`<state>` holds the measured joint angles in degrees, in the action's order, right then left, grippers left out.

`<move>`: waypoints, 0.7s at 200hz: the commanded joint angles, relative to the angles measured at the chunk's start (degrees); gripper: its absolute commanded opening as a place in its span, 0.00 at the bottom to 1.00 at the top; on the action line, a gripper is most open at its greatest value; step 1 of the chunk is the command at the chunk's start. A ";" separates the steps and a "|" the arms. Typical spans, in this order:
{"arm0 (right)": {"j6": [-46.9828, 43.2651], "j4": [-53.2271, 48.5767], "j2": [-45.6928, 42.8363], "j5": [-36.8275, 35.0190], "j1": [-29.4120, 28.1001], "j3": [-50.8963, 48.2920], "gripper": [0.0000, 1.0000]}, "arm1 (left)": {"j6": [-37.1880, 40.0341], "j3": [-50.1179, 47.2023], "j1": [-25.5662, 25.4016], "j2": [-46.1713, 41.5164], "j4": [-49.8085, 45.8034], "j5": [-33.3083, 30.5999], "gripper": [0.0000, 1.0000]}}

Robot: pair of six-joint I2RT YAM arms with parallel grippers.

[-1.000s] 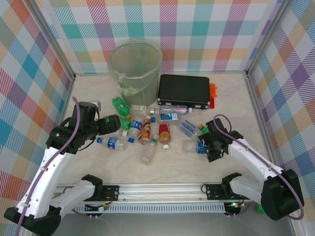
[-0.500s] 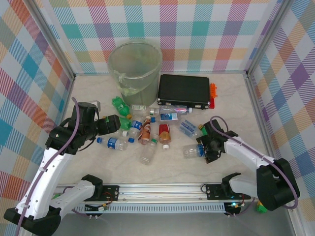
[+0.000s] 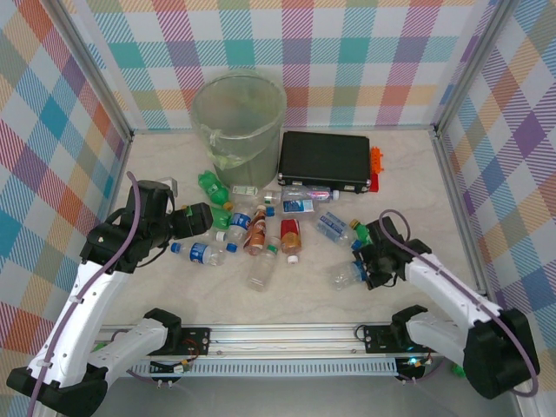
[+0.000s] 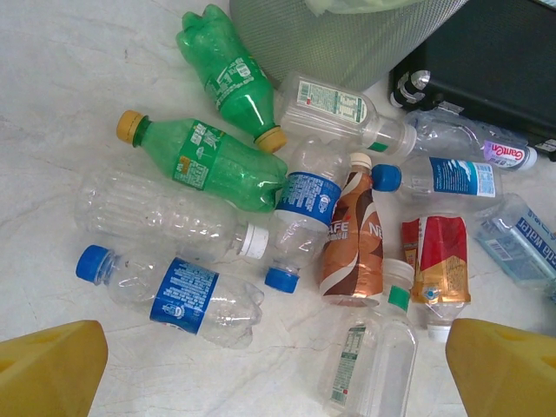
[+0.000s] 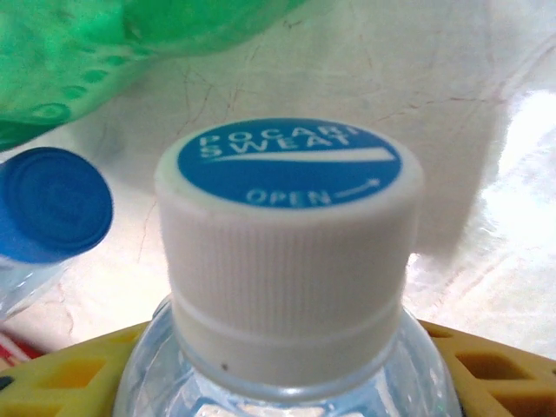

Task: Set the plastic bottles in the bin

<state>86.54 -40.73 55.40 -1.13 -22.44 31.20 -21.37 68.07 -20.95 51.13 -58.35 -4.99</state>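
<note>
Several plastic bottles point(image 3: 261, 234) lie in a heap on the table in front of the bin point(image 3: 239, 117). My left gripper point(image 3: 207, 219) hovers open at the heap's left side. Its yellow fingertips point(image 4: 48, 369) frame a clear blue-labelled bottle point(image 4: 178, 291), a brown bottle point(image 4: 352, 239) and a clear white-capped one point(image 4: 373, 356). Two green bottles point(image 4: 213, 156) lie nearer the bin point(image 4: 347, 35). My right gripper point(image 3: 365, 271) is closing on a clear bottle point(image 3: 344, 276) at the heap's right. Its white and blue cap point(image 5: 287, 217) sits between the yellow fingers point(image 5: 69, 365).
A flat black case point(image 3: 324, 159) lies right of the bin, with an orange item point(image 3: 375, 165) at its right end. A blue cap point(image 5: 52, 204) and a green bottle point(image 5: 130, 43) lie just beyond the bottle at my right gripper. Checked walls enclose the table on three sides.
My right gripper has partly closed around the clear bottle. The left arm has stayed still.
</note>
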 commanded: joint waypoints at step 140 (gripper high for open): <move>-29.78 -5.56 18.60 -7.26 -5.32 52.62 0.60 | 0.37 3.66 -0.58 0.37 1.05 4.26 0.99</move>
<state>64.14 -50.41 68.36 -8.40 -26.72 75.61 -21.37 69.28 -20.97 51.79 -57.93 -1.48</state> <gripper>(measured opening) 0.604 0.995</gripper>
